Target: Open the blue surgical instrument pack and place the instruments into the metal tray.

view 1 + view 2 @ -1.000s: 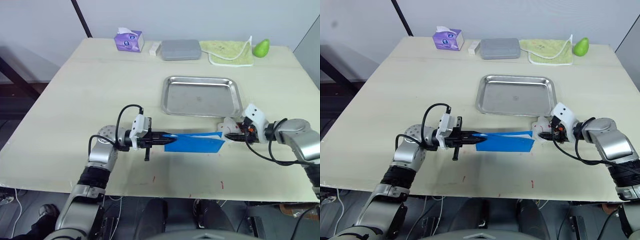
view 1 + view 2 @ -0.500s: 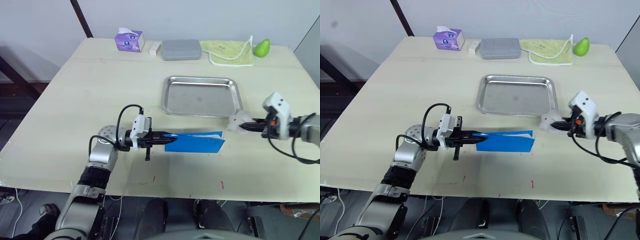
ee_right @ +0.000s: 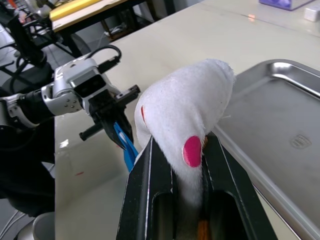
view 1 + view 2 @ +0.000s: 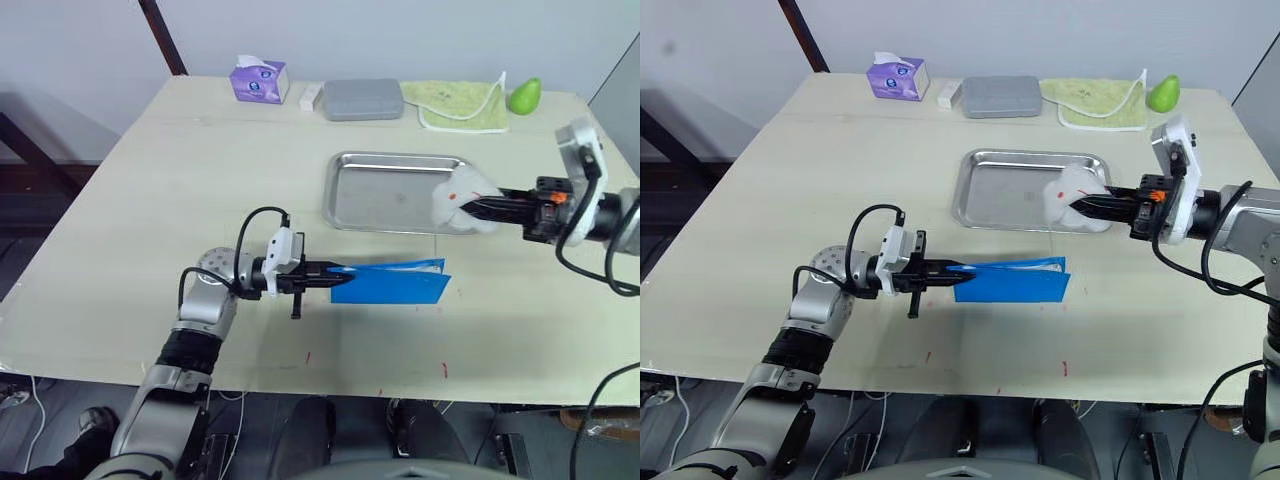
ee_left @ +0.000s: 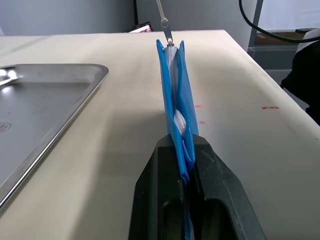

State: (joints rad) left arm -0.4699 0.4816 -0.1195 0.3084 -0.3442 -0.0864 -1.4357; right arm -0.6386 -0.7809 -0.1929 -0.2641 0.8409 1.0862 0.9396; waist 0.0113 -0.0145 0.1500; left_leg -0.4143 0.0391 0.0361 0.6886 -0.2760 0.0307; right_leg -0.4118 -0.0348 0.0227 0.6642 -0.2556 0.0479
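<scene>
The blue surgical instrument pack (image 4: pixel 390 284) stands on edge on the table, just in front of the metal tray (image 4: pixel 400 192). My left gripper (image 4: pixel 335 272) is shut on the pack's left end. The pack's two blue sides (image 5: pixel 175 100) gape a little, with pale lining between them. My right gripper (image 4: pixel 475 206) is shut on a white plush toy (image 4: pixel 458 195) with red spots, held above the tray's right part. A thin strand hangs from the toy toward the pack's right end. The instruments are hidden.
Along the table's far edge lie a purple tissue box (image 4: pixel 258 80), a small white box (image 4: pixel 311 96), a matte grey case (image 4: pixel 362 99), a green cloth (image 4: pixel 455 105) and a green pear (image 4: pixel 522 96). Bare tabletop lies left of the tray.
My right gripper has pulled the white toy away from the pack's right end, lifting it back and up over the tray. The left gripper and the pack have stayed put.
</scene>
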